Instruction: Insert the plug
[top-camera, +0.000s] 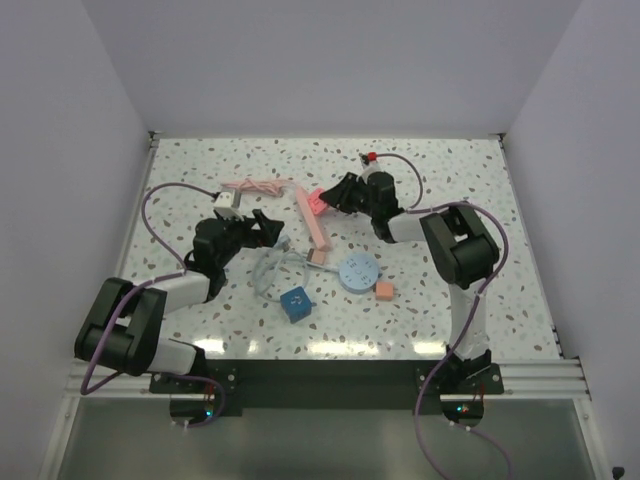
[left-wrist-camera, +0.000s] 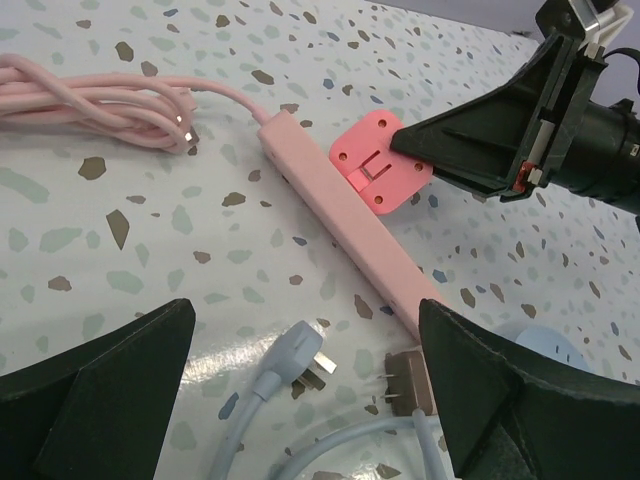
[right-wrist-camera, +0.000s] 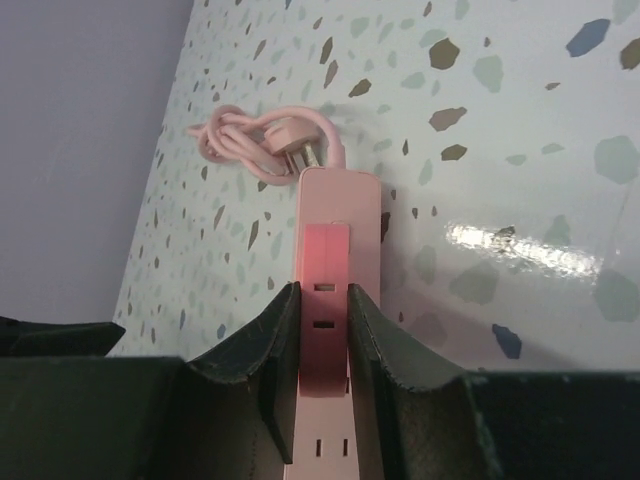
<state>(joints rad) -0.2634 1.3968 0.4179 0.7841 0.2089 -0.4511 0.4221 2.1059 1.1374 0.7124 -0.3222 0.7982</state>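
A pink power strip (top-camera: 313, 222) lies at the table's middle, its pink cord coiled (top-camera: 255, 186) at the back left. My right gripper (top-camera: 332, 198) is shut on a square coral-red plug (right-wrist-camera: 325, 255) and holds it in the air, over the strip's sockets. In the left wrist view the plug (left-wrist-camera: 378, 160) sits tilted at the strip's (left-wrist-camera: 330, 205) far side. My left gripper (left-wrist-camera: 305, 320) is open and empty above a light-blue three-pin plug (left-wrist-camera: 298, 355) and a small two-pin plug (left-wrist-camera: 408, 380).
A light-blue cable (top-camera: 272, 268) loops in front of the strip. A pale-blue round disc (top-camera: 358, 272), an orange block (top-camera: 383, 291) and a blue cube (top-camera: 295, 302) lie nearer the front. White walls stand at the back and sides.
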